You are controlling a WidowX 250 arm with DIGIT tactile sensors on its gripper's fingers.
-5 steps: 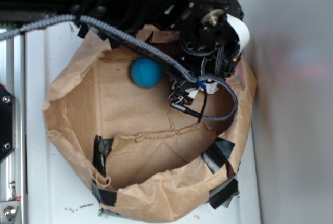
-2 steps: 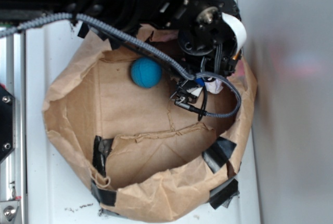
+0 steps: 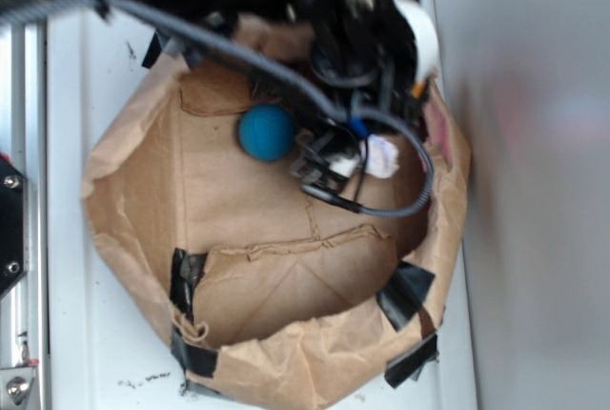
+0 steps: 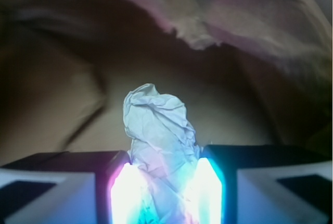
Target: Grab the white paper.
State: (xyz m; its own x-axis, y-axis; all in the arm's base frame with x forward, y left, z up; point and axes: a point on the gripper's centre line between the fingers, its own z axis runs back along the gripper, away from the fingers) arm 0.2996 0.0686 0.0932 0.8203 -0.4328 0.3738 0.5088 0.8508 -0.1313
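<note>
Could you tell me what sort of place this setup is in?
Probably a lab test bench: a taped-up brown paper bag sits on a white table with a metal rail alongside, holding only a blue ball, with a white paper wad in my gripper.

Below me sits a brown paper bag (image 3: 143,191), its rim rolled down and patched with strips of black tape (image 3: 186,276). A blue ball (image 3: 266,133) rests on the bag's floor, near its far wall. The bag stands on a white surface (image 3: 67,315); a grey wall (image 3: 534,200) runs alongside the bag.
</note>
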